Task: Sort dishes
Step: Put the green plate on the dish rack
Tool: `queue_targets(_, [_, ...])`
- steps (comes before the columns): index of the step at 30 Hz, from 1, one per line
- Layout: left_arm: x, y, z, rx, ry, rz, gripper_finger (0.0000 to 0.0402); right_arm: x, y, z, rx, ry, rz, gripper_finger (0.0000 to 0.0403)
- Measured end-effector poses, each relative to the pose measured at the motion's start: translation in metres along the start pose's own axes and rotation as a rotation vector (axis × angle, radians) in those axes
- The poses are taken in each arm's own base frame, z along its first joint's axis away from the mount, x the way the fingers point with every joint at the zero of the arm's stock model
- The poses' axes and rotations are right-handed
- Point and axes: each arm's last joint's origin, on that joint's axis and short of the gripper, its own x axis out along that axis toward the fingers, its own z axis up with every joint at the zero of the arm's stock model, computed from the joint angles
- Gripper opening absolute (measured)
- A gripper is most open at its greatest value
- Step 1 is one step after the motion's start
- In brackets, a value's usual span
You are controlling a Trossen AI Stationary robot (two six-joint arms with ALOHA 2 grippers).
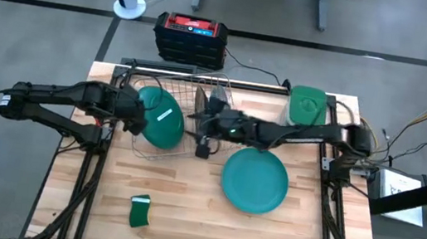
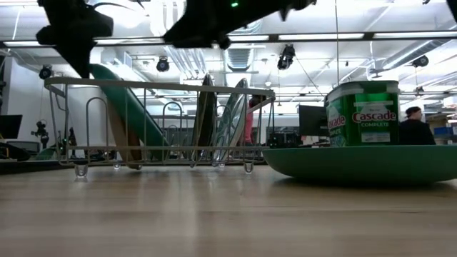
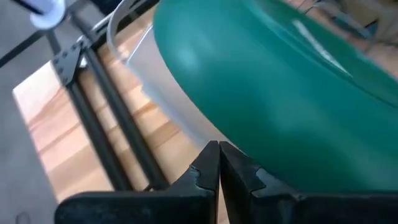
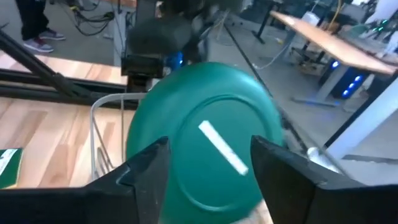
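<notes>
A dark green plate (image 1: 164,127) leans tilted in the left part of the wire dish rack (image 1: 188,78), its lower rim down in the rack (image 2: 132,153). Two more plates (image 2: 207,118) stand on edge in the rack's middle. A teal plate (image 1: 255,180) lies flat on the table, right of the rack. My left gripper (image 1: 140,116) is shut at the dark green plate's left rim. My right gripper (image 4: 208,168) is open and points almost level at that plate's stickered face (image 4: 205,130) from the right, short of it. My left gripper's shut fingertips (image 3: 211,155) lie right at the dark green plate's rim (image 3: 249,143), coming from the table's left and slanting down. I cannot tell whether they touch it.
A green Cascade canister (image 1: 307,106) stands at the far right, behind the teal plate. A small green sponge (image 1: 139,210) lies near the front edge. A black and red box (image 1: 191,37) sits beyond the table's far edge. A person (image 2: 414,128) is in the room behind.
</notes>
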Motion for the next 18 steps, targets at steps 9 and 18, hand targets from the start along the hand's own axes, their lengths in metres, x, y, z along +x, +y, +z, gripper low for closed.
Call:
queue_targets(9, [-0.001,-0.011,0.010,0.072,-0.104,-0.100,0.0000,0.052,0.013,0.003,0.106,0.094,0.023,0.0256])
queue_targets(18, [-0.002,-0.016,0.015,0.143,-0.151,-0.132,0.0000,0.085,0.040,0.005,0.100,0.179,-0.068,0.0273])
